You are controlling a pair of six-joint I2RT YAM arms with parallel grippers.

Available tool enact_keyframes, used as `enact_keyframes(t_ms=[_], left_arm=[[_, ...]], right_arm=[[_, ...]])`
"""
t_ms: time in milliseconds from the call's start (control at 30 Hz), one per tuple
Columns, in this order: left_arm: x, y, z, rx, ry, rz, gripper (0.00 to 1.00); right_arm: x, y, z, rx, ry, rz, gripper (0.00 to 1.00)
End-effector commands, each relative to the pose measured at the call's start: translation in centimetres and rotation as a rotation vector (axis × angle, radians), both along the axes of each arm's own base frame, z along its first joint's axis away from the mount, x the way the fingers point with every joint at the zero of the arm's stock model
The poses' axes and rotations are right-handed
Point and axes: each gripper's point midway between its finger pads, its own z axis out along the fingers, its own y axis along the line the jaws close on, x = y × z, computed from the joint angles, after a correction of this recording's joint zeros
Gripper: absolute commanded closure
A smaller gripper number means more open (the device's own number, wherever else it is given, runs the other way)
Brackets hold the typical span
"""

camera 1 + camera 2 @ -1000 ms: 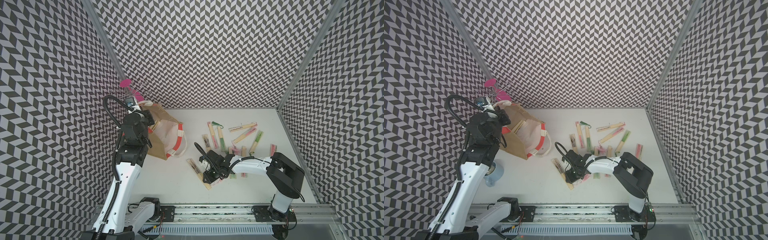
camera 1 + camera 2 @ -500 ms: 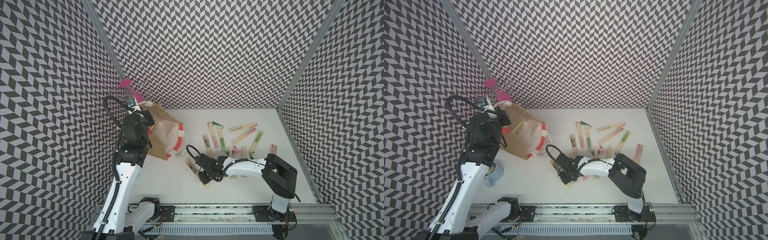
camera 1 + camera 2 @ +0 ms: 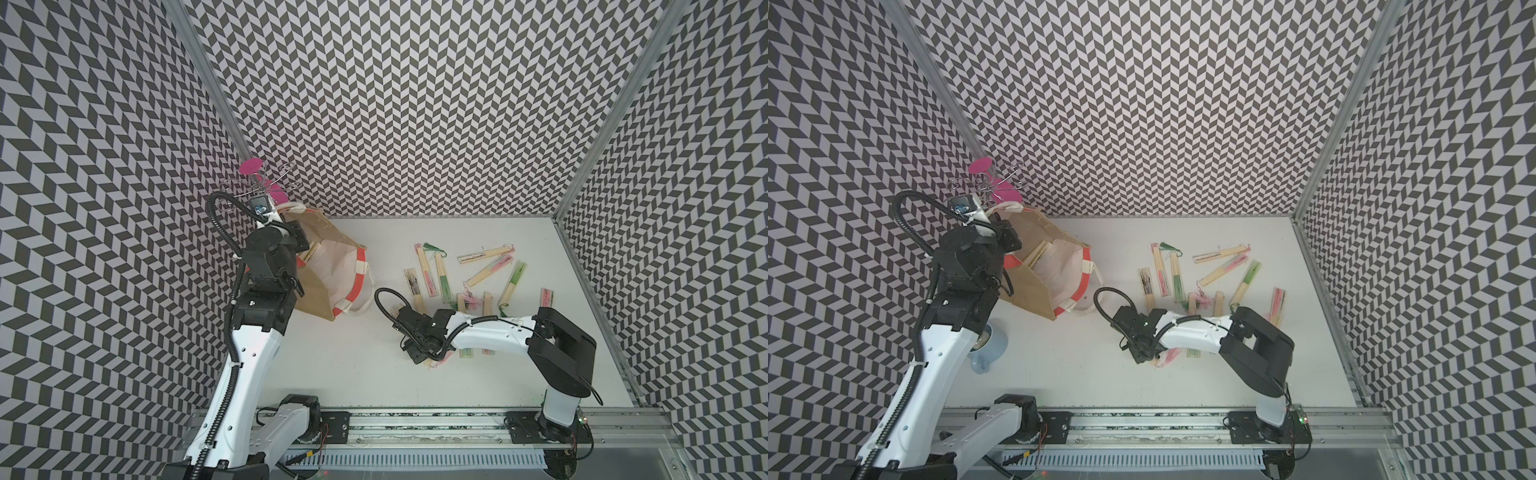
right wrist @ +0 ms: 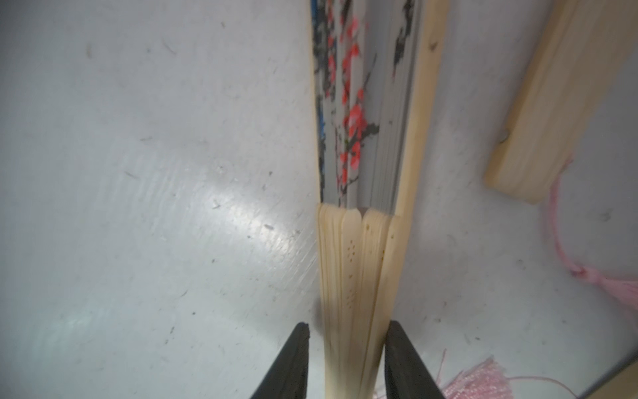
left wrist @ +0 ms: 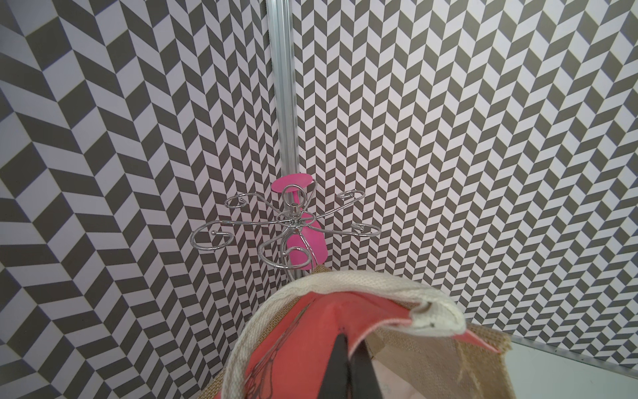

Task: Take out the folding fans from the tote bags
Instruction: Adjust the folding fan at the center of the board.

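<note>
The tan tote bag point(image 3: 320, 286) point(image 3: 1042, 299) leans open at the back left. My left gripper point(image 3: 301, 241) point(image 5: 352, 345) is shut on its red-orange rim point(image 5: 310, 331), under the white rope handle point(image 5: 362, 281), holding that side up. Folding fans point(image 3: 1036, 253) show inside the bag. Several folding fans point(image 3: 432, 274) lie scattered on the white table right of the bag. My right gripper point(image 3: 419, 356) point(image 4: 348, 326) is low over one fan point(image 4: 355, 259), open. Its fingers straddle the bamboo end, with a gap on one side. A pink tassel point(image 4: 483, 383) lies beside it.
A chrome wire stand with pink discs point(image 3: 257, 183) point(image 5: 293, 221) rises behind the bag in the back left corner. A pale blue cup point(image 3: 988, 345) lies by the left arm. Another fan point(image 4: 552, 86) lies close to the straddled one. Patterned walls enclose three sides; a rail point(image 3: 415, 428) runs along the front.
My right gripper swung left along the table, then came back a little to the right, and its jaws have parted around the fan. The left arm and bag have not moved.
</note>
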Motion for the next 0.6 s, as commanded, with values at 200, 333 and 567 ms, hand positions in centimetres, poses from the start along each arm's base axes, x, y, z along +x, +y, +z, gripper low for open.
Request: enact_keyframes(t_ms=[200,333,567], left_arm=[[-1.1,0.2,3.0,-0.031,-0.115,0.001,1.0],[-1.1,0.1,3.0,-0.035,-0.116,-0.003,1.0],[-0.9,0.0,3.1,-0.037,-0.116,-0.008,1.0]], right_arm=[[0.9,0.2,4.0,0.341,0.124,0.047,0.6],[0.4,-0.1,3.3,0.358,0.16,0.049,0.58],[-1.0,-0.2,1.5,0.375,0.226,0.049,0.59]])
